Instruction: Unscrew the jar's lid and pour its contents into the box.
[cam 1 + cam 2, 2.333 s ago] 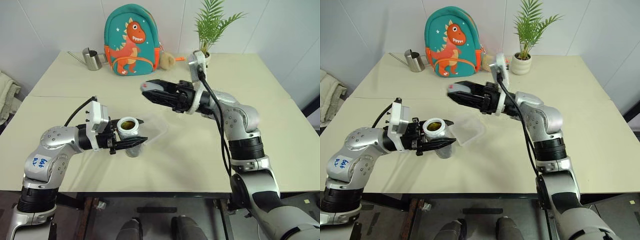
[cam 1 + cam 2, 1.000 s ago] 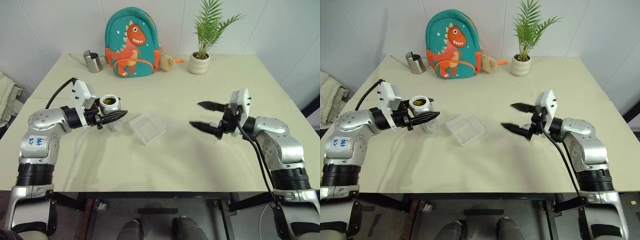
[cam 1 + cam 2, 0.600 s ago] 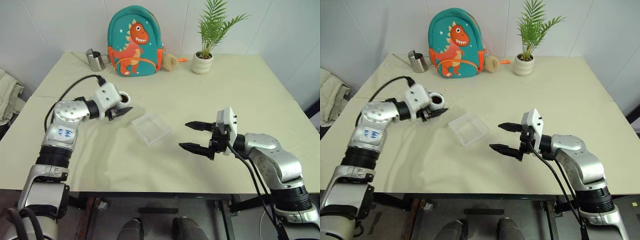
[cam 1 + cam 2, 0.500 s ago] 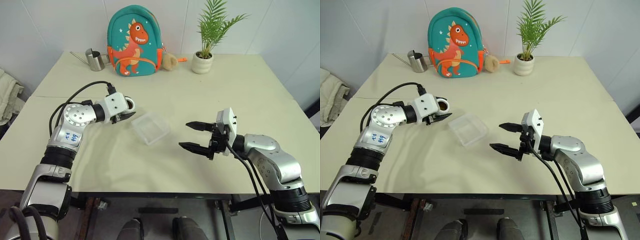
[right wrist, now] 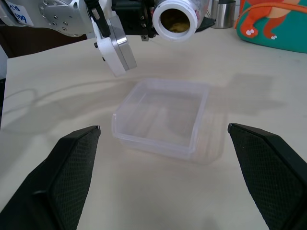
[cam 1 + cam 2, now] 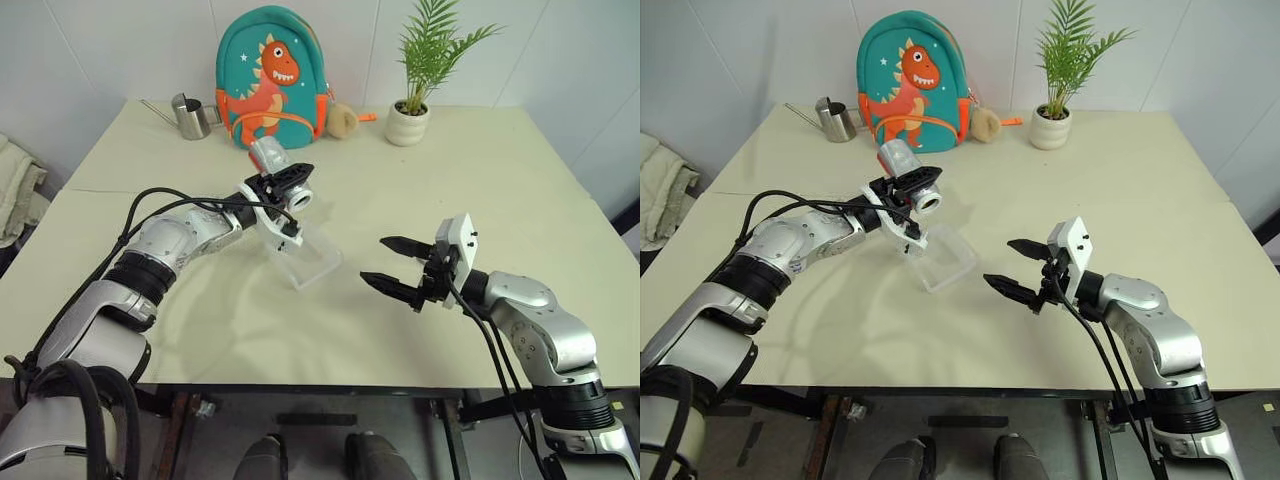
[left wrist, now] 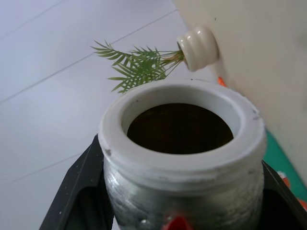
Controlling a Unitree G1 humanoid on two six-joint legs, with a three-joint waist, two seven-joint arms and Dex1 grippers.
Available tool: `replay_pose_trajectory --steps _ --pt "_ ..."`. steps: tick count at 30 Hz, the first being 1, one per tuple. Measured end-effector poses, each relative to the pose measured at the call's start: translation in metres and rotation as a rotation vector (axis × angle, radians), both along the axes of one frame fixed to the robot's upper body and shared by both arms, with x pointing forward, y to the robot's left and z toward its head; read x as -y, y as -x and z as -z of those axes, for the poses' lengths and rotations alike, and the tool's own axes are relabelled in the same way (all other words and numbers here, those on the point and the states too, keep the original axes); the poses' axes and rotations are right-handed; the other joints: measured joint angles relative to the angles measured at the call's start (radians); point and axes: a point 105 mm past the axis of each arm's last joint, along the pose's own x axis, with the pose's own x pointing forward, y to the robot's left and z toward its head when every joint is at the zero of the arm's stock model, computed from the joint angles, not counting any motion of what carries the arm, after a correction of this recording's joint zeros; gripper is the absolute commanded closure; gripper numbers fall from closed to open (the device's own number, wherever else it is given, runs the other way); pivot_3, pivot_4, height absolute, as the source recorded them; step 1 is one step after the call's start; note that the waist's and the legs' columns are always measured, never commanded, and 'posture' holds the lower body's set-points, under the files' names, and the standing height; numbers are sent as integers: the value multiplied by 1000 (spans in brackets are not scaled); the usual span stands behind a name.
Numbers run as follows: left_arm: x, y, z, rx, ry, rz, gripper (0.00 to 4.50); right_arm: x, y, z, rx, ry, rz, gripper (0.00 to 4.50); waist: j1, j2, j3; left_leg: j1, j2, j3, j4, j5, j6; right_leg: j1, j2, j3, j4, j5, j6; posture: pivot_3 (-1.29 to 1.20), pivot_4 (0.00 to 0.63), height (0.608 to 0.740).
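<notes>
The small silver cylindrical jar (image 6: 283, 178), lidless with a white threaded rim, lies tipped on its side in the air, clamped between the closed black fingers of the left gripper (image 6: 284, 179), its mouth facing over the shallow square clear plastic box (image 6: 305, 256). Something yellowish-brown sits inside the jar. The box rests on the cream table (image 6: 470, 170) just below. Across from it the right gripper (image 6: 396, 264) hangs with fingers spread wide, holding nothing. A teal dinosaur backpack (image 6: 264, 75) and a potted palm (image 6: 414, 75) stand at the far edge.
</notes>
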Motion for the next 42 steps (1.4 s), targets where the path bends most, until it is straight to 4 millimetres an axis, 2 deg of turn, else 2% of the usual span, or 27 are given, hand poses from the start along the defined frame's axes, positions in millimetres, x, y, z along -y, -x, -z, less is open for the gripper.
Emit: replay_pose_trajectory --steps 6,13,20,25,30,32,35,38,40,42 --pt "-4 6 -4 192 -87 49 2138 -2 -1 -1 11 -17 6 13 1 0 0 0 0 5 0 0 0 0 0 0 0 0 0 0 150 740" --pt "1 16 10 298 -242 137 2138 -4 -3 1 10 -46 10 13 3 0 0 0 -1 5 1 0 0 0 1 0 1 0 0 0 150 740" --pt "4 17 23 244 -300 168 2138 -6 -6 5 -8 -68 17 13 1 0 0 0 0 6 1 1 0 0 1 0 3 0 0 0 150 740" --pt "-3 17 8 180 -211 135 2138 -6 -6 5 -6 -67 18 13 0 0 0 0 0 6 2 1 0 0 0 0 7 0 0 0 150 740" --pt "-26 16 -10 -92 65 77 2138 -7 -5 5 -6 -64 10 13 -3 0 0 1 1 7 6 1 0 0 -2 1 8 0 0 0 150 740" --pt "-49 15 -19 -274 343 26 2138 -7 -4 7 3 -46 -13 13 -4 0 0 3 2 9 7 1 0 0 -2 2 10 0 0 0 150 740" --pt "-90 7 -9 -518 679 -90 2138 -1 -6 12 7 -1 -19 13 -2 0 0 3 2 8 13 1 0 0 -1 1 14 0 -1 0 150 740" --pt "-150 0 10 -840 1226 -216 2138 4 -11 9 35 37 -40 13 -8 0 0 3 2 8 16 2 2 2 2 1 15 1 -2 0 150 740" --pt "-176 4 13 -936 1470 -224 2138 8 -15 7 54 64 -42 13 -8 -1 0 3 2 6 17 2 2 3 2 0 15 2 -1 0 150 740" --pt "-200 9 10 -1003 1771 -149 2138 10 -19 5 69 72 -46 13 -7 -1 0 3 2 5 18 2 2 3 2 -1 16 2 -1 0 150 740"
